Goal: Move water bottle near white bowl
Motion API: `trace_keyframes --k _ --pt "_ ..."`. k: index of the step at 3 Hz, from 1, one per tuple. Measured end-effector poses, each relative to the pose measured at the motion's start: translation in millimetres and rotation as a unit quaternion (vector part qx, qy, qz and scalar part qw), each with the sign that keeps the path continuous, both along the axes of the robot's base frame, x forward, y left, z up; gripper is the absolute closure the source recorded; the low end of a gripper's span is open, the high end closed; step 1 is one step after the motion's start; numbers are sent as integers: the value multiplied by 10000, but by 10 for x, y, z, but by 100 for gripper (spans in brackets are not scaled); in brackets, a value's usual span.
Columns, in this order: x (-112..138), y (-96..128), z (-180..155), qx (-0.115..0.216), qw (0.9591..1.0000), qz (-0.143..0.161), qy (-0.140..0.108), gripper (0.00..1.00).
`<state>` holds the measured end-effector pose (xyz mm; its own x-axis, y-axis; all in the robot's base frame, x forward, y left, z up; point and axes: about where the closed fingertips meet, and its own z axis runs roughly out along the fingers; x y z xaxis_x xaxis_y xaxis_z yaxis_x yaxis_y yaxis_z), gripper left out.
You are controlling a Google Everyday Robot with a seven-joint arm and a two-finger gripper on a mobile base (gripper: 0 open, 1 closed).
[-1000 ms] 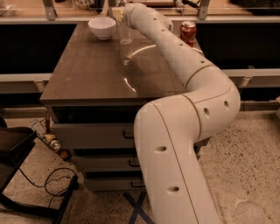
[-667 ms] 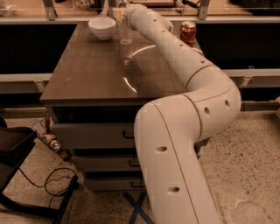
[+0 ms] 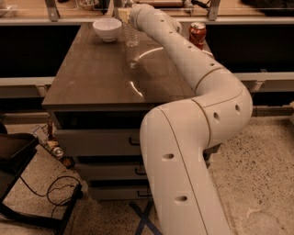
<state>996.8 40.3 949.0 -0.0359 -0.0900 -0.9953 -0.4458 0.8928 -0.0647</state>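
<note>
The water bottle [image 3: 132, 36], clear with a ribbed body, stands upright on the dark table top at the far end. The white bowl [image 3: 107, 29] sits just to its left, a small gap apart. My arm reaches across the table from the lower right, and my gripper [image 3: 124, 13] is at its far end, just by the bottle's upper part. The wrist hides part of the gripper.
A red soda can [image 3: 197, 33] stands at the table's [image 3: 92, 78] far right corner, beside my arm. The table is a drawer cabinet. A counter edge runs behind it. Cables and a dark chair base lie on the floor at the left.
</note>
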Motion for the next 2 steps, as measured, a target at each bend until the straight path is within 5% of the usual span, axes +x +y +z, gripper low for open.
trace_keyframes --k 2 --pt "0 2 1 0 10000 1 1 12"
